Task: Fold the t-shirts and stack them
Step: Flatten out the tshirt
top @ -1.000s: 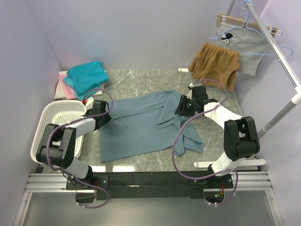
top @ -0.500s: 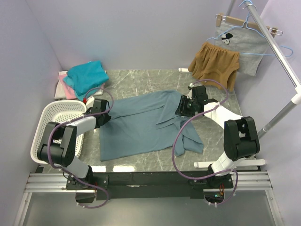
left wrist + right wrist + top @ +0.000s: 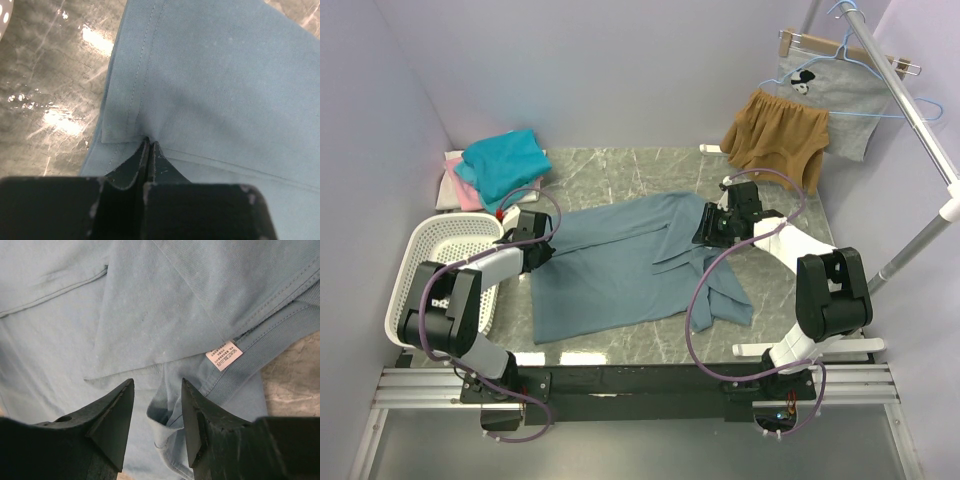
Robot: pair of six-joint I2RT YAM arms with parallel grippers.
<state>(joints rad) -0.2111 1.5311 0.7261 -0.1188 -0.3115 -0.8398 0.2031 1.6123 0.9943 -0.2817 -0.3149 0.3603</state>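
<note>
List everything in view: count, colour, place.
large grey-blue cotton t-shirt: one, dusty grey-blue, spread mid-table
folded cotton t-shirts: three, teal over pink and white, far-left corner
white plastic laundry basket: one, white, table's left edge
mustard-brown shorts: one, brown, hanging far right
light grey printed garment: one, grey, on a wooden clip hanger behind the shorts
grey marble table: one, grey, beneath everything
left claw: one, black, shut on the grey-blue t-shirt's left edge
right claw: one, black, open over its collar
</note>
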